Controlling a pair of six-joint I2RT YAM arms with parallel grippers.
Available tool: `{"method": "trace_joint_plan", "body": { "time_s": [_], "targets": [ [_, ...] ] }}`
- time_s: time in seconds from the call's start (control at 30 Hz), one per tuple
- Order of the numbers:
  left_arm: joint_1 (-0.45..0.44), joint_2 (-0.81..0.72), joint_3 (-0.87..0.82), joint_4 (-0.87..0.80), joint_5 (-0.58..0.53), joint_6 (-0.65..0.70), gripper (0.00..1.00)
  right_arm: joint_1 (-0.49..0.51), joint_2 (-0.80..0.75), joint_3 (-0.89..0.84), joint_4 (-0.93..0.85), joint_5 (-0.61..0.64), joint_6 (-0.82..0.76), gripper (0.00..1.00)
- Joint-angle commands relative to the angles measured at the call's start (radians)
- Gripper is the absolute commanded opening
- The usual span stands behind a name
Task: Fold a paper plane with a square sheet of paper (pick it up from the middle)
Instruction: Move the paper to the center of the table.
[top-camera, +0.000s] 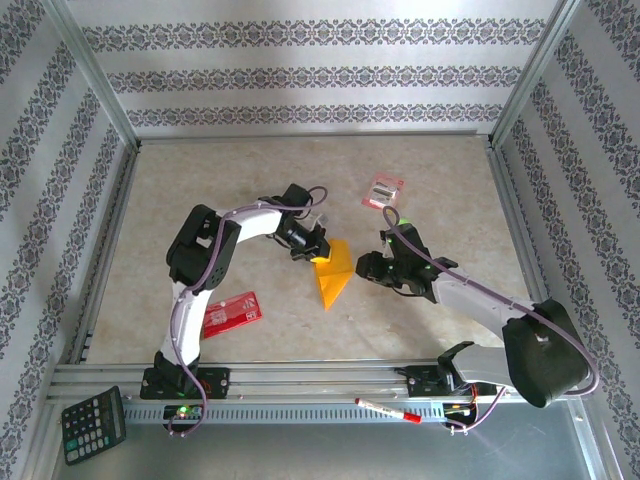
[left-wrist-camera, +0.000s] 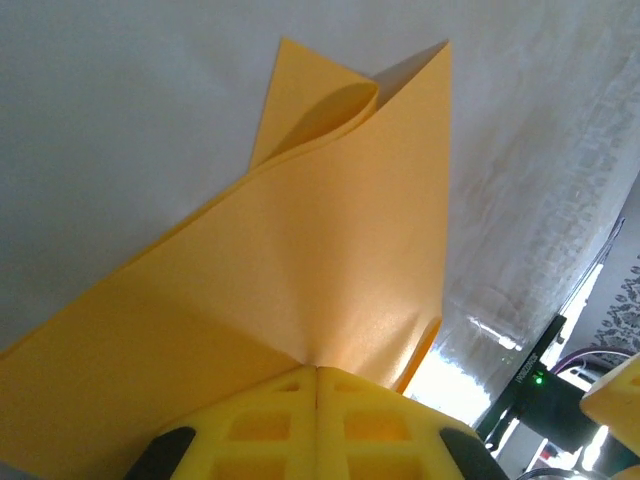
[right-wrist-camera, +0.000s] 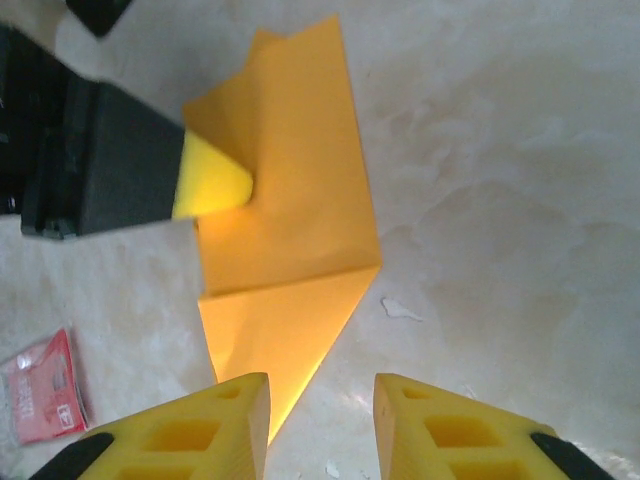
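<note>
We see the sheet of paper (top-camera: 333, 276) near the middle of the table (top-camera: 200, 190), orange-yellow and already folded, its sharp point aimed at the near edge. From the right wrist it reads as a broad upper part with a loose flap at the top, and a triangle tapers below a crease. We cannot tell how much of it is lifted off the surface.

The left gripper (top-camera: 320, 256) reaches in from the far left and holds the sheet at its upper left part, jaws pressed flat together on the paper. In the left wrist view the paper fans out from between the yellow fingers (left-wrist-camera: 270, 425), with one edge curled into an open loop.

The right gripper (top-camera: 365, 266) sits just right of the sheet and apart from it. Its two yellow fingers stand narrowly parted with a clear gap, gripping nothing, and the sheet's lower point lies just ahead of one of them.

A red packet (top-camera: 232, 312) lies flat left of the sheet, beside the left arm; a small pink-and-white packet (top-camera: 383, 191) lies farther back, right of centre. A calculator (top-camera: 93, 424) and a red pen (top-camera: 388, 410) rest on the metal ledge by the arm bases.
</note>
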Motion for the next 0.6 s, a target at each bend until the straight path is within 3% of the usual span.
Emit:
{"method": "trace_joint_plan", "body": {
  "time_s": [0.0,0.3,0.57],
  "targets": [
    [0.012,0.070,0.103,-0.169,0.002,0.142,0.06,-0.004,0.014,-0.001,0.005,-0.046,-0.009,0.33],
    [-0.003,0.222,0.336,-0.367,0.109,0.308,0.08,-0.024,0.027,-0.014,0.025,-0.017,0.053,0.33],
    [-0.029,0.172,0.304,-0.420,0.169,0.398,0.09,-0.085,0.027,-0.042,0.043,-0.060,0.069,0.34]
  ]
}}
